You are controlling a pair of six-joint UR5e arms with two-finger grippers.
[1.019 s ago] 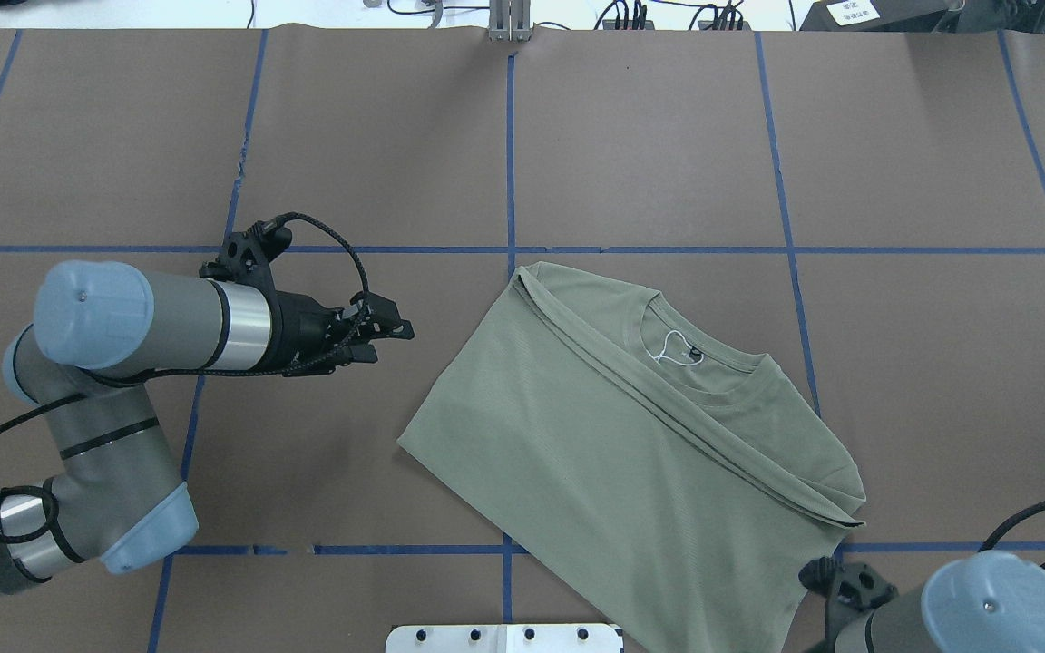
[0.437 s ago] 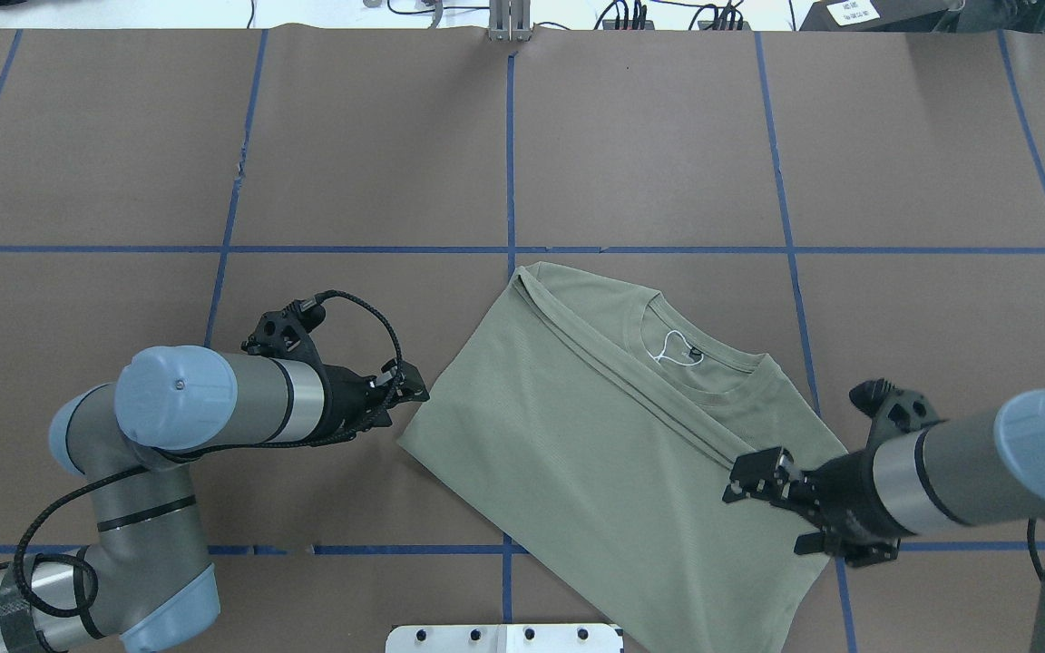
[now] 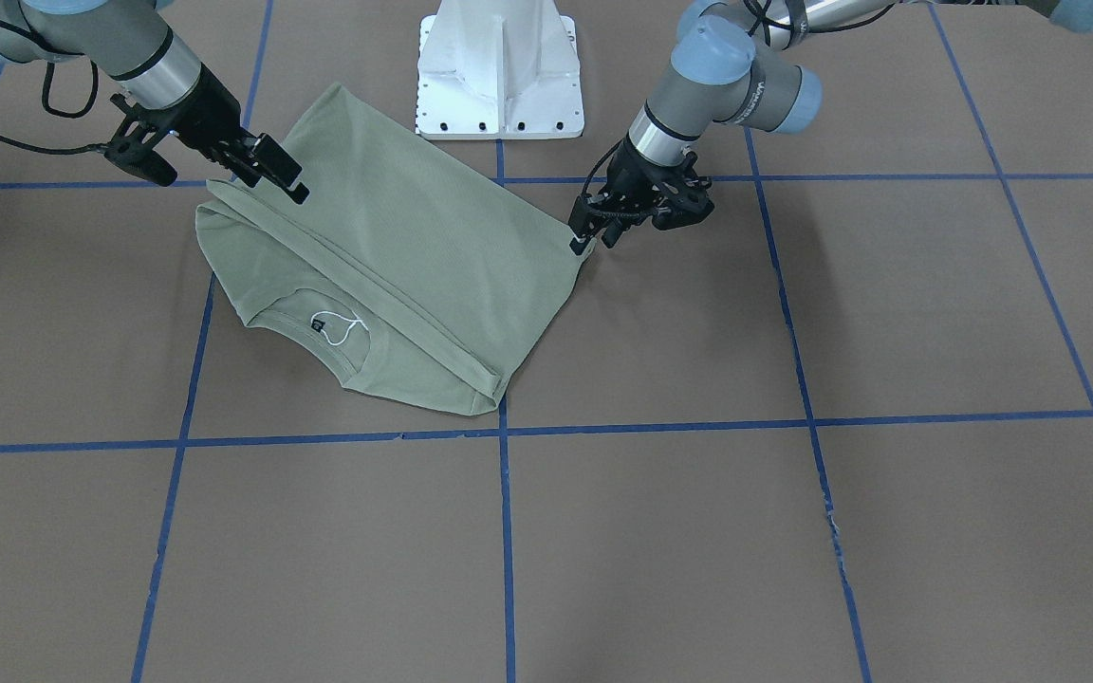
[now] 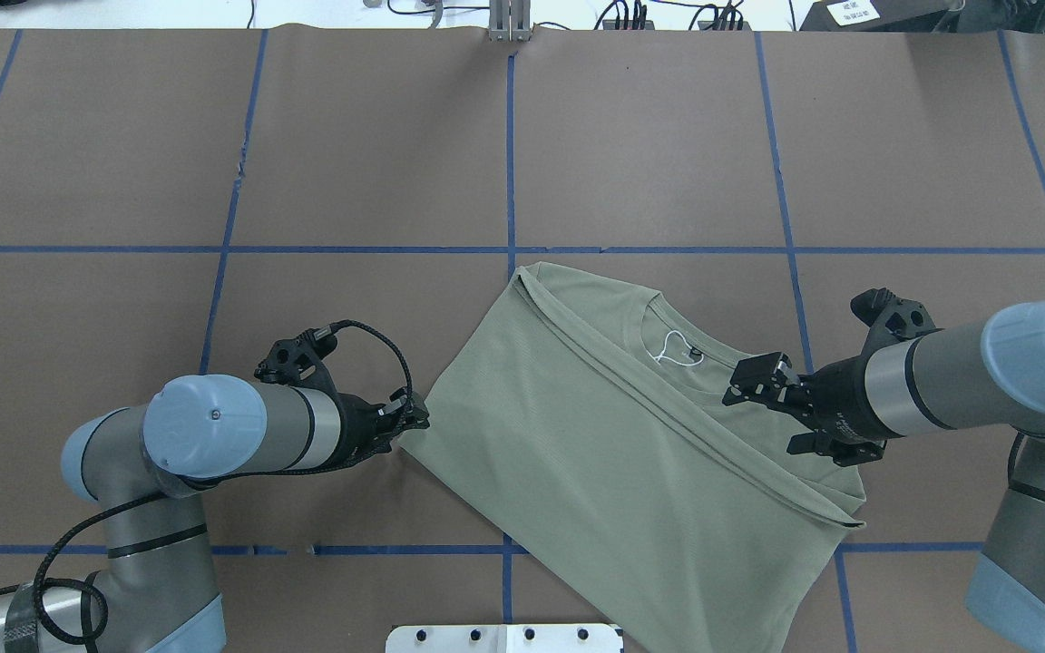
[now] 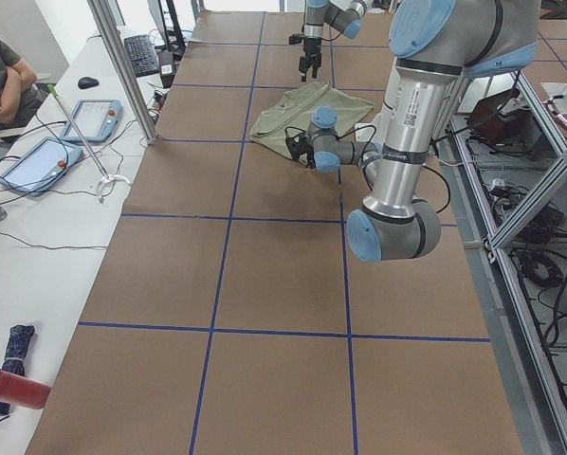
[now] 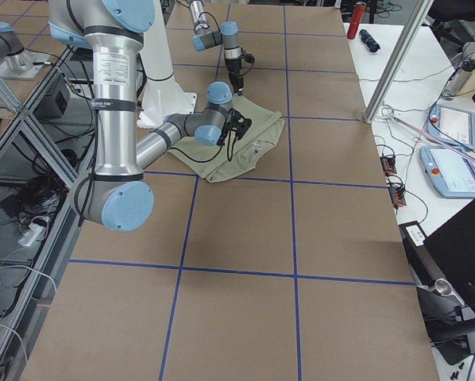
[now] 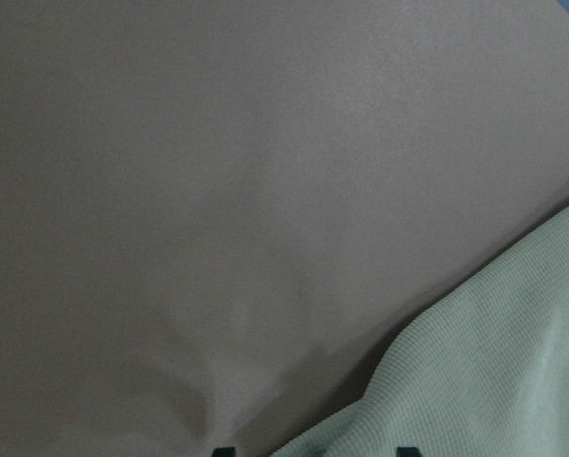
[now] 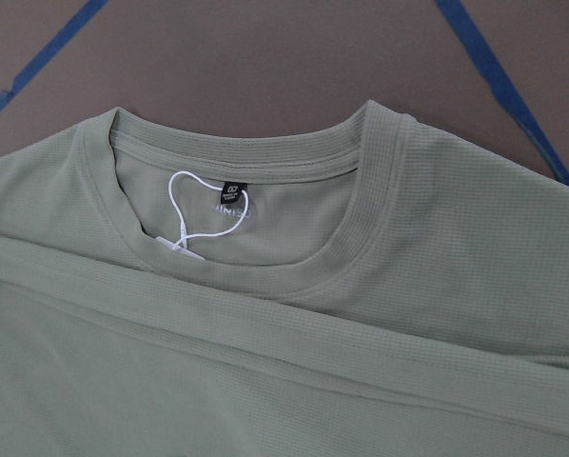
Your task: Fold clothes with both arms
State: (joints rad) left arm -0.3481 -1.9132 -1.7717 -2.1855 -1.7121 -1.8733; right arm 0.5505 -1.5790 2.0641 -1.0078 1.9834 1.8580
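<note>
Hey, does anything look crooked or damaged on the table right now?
The shirt lies skewed, its edges diagonal to the blue tape grid. The brown table cover has a small tear on a tape line, far side. Nothing else stands out.

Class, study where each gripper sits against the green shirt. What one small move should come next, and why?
Probably shut the left gripper: its open jaws straddle the shirt at its corner in the left wrist view, so a pinch looks ready. The right gripper, open, appears to hover over the shoulder by the neckline, so it would likely come down afterwards.
</note>
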